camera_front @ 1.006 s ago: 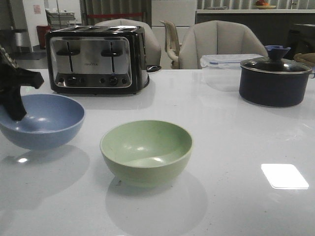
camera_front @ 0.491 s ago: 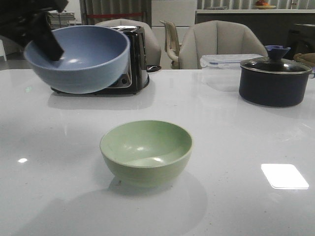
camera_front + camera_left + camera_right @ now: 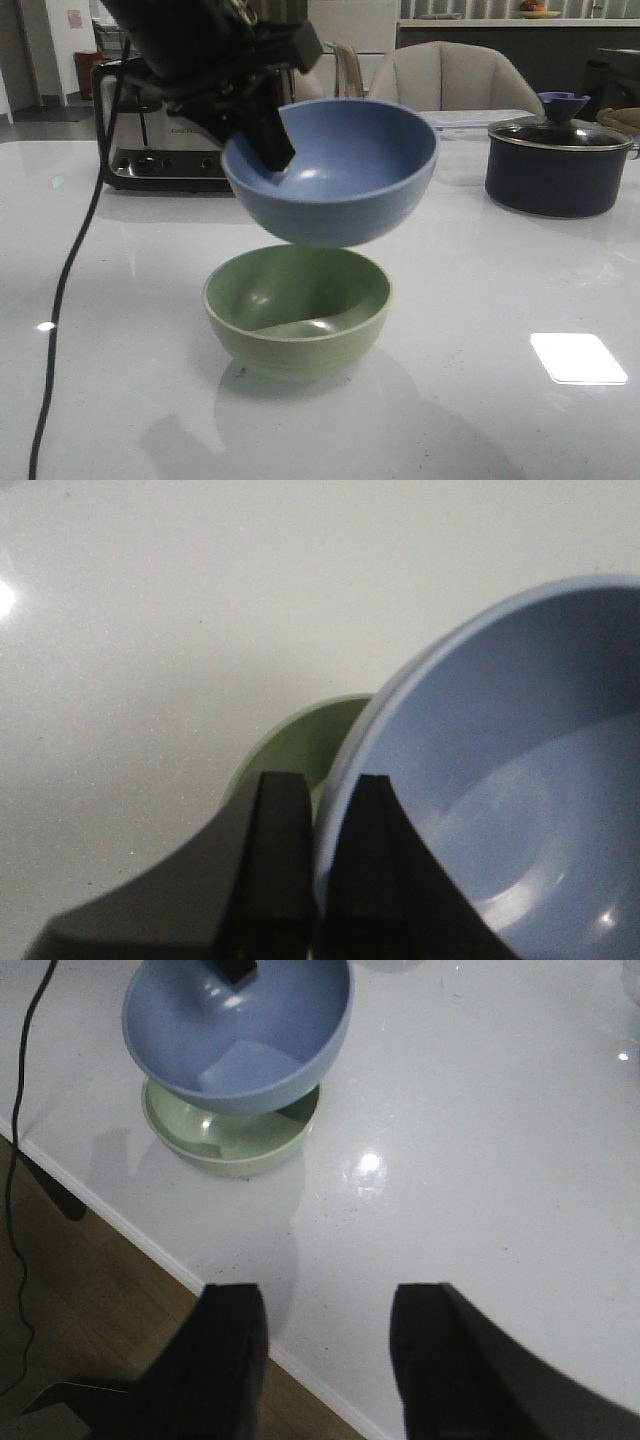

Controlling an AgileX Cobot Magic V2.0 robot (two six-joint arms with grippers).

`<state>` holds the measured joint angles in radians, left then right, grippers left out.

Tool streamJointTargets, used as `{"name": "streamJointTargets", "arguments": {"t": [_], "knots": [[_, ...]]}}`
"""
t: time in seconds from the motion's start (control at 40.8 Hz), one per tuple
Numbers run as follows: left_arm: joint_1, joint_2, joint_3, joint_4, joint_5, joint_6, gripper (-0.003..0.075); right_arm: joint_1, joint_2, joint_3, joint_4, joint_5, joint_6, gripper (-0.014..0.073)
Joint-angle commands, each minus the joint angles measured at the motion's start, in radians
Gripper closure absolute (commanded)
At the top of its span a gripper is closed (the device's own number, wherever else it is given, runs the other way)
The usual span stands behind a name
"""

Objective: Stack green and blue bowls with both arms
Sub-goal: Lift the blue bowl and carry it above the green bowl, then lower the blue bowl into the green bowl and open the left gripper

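The pale green bowl [image 3: 297,308] sits on the white table near its front middle. My left gripper [image 3: 272,152] is shut on the left rim of the dusty blue bowl [image 3: 335,172] and holds it in the air just above the green bowl, a little to the right of it. In the left wrist view the fingers [image 3: 282,850] pinch the blue rim [image 3: 345,780], with the green bowl [image 3: 310,742] below. My right gripper [image 3: 325,1305] is open and empty above the table's front edge; both bowls, blue [image 3: 240,1035] over green [image 3: 235,1140], show in its view.
A silver toaster [image 3: 150,140] stands at the back left behind the arm. A dark navy lidded pot [image 3: 555,160] and a clear lidded box [image 3: 470,120] stand at the back right. A black cable [image 3: 70,280] hangs down the left side. Chairs stand behind the table.
My left gripper has lifted the blue bowl from the table at the left and carried it right, to just above the green bowl. The green bowl has not moved.
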<state>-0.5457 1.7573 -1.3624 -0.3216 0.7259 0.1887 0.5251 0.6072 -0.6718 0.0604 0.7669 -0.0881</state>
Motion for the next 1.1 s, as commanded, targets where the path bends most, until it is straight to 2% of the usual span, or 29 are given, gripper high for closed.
{"name": "streamJointTargets", "arguments": {"t": [0.0, 0.368, 0.442, 0.491, 0.638, 0.711, 0.76, 0.908, 1.079], "knots": [[0.002, 0.001, -0.036, -0.021, -0.055, -0.001, 0.0619, 0.001, -0.002, -0.027, 0.004, -0.068, -0.006, 0.0174], [0.056, 0.067, -0.036, 0.015, -0.054, -0.001, 0.0607, 0.001, -0.002, -0.027, 0.004, -0.068, -0.006, 0.0174], [0.056, 0.067, -0.036, 0.015, -0.040, -0.001, 0.0551, 0.001, -0.002, -0.027, 0.004, -0.068, -0.006, 0.0174], [0.054, 0.067, -0.036, 0.013, -0.026, -0.001, 0.0483, 0.001, -0.002, -0.027, 0.004, -0.068, -0.006, 0.0174], [0.052, 0.067, -0.036, 0.017, 0.024, -0.001, 0.0218, 0.001, -0.002, -0.027, 0.004, -0.068, -0.006, 0.0174], [0.052, 0.067, -0.036, 0.017, 0.050, -0.001, 0.0121, 0.001, -0.002, -0.027, 0.004, -0.068, -0.006, 0.0174], [0.052, 0.067, -0.036, 0.017, 0.066, -0.001, 0.0095, 0.001, -0.002, -0.027, 0.004, -0.068, -0.006, 0.0174], [0.052, 0.036, -0.038, 0.016, 0.117, -0.001, 0.0095, 0.001, -0.002, -0.027, 0.004, -0.068, -0.006, 0.0174], [0.052, -0.094, -0.035, 0.017, 0.171, -0.001, 0.0095, 0.001, -0.002, -0.027, 0.004, -0.068, -0.006, 0.0174]]}}
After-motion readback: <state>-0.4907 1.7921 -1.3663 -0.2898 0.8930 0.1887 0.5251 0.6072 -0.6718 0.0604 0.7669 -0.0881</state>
